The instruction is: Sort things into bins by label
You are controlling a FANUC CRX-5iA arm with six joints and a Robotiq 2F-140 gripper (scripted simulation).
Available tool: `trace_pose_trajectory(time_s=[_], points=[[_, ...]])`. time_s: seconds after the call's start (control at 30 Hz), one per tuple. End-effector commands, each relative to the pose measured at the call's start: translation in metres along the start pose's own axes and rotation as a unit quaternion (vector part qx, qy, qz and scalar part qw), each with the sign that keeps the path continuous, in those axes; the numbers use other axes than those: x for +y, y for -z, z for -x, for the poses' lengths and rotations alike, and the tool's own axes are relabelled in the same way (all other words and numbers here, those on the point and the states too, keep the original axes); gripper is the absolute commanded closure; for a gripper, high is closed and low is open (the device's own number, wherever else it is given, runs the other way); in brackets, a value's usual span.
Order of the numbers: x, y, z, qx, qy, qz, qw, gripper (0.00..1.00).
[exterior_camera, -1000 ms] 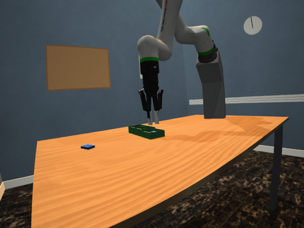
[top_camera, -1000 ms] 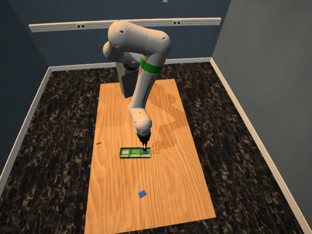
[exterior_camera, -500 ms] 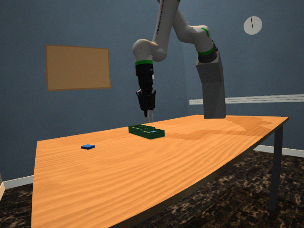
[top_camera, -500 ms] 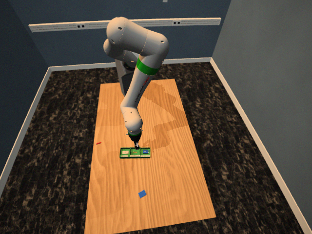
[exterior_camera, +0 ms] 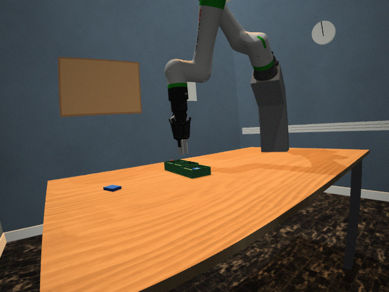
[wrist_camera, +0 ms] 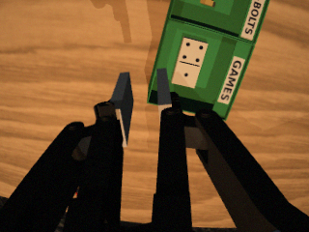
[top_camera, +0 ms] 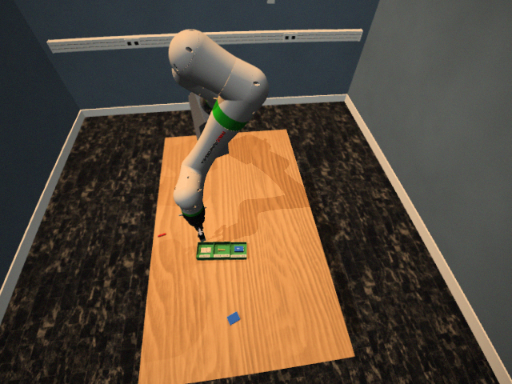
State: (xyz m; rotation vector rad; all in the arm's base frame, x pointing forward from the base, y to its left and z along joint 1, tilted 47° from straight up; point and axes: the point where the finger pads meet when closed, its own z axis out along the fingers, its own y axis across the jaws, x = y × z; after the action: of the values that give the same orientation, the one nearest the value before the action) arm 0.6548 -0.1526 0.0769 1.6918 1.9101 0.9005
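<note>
The tool [top_camera: 201, 236] [exterior_camera: 183, 149] [wrist_camera: 145, 85] is partly open, with a narrow gap between its fingers and nothing in it. It hangs point-down above the tabletop [top_camera: 273, 289] [exterior_camera: 219, 191] [wrist_camera: 48, 97], just beside the games end of the green tray [top_camera: 230, 258] [exterior_camera: 188, 172] [wrist_camera: 208, 30], on the side opposite the labels. The tray stands flat, split into three bins in a row. In the end bin marked GAMES, nearest the tool, a white domino [top_camera: 205, 250] [wrist_camera: 190, 63] lies face up, wholly within the walls. The tray's middle bin, its label showing BOLTS, holds a small brass-coloured bolt [top_camera: 222, 250] [wrist_camera: 208, 2]. In the tray's other end bin lies a blue block [top_camera: 238, 249] [exterior_camera: 196, 168]; that label is too small to read. Outside the tray, past its games end and near the tabletop's long edge, lies a thin red stick [top_camera: 162, 234]. A flat blue square [top_camera: 234, 318] [exterior_camera: 112, 187] rests well apart from the tray, out on its label side. Behind the tray, the arm [top_camera: 209, 149] [exterior_camera: 205, 41] reaches over from its grey pedestal [top_camera: 198, 114] [exterior_camera: 273, 125].
</note>
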Motion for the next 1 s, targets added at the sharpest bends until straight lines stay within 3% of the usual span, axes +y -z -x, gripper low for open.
trace_pose_trajectory(time_s=[0.0, 0.97], points=[[-0.017, -0.001, 0.027, 0.001, 0.003, 0.011, 1.0, 0.77], [-0.129, 0.002, 0.209, 0.001, 0.003, 0.011, 1.0, 0.77]])
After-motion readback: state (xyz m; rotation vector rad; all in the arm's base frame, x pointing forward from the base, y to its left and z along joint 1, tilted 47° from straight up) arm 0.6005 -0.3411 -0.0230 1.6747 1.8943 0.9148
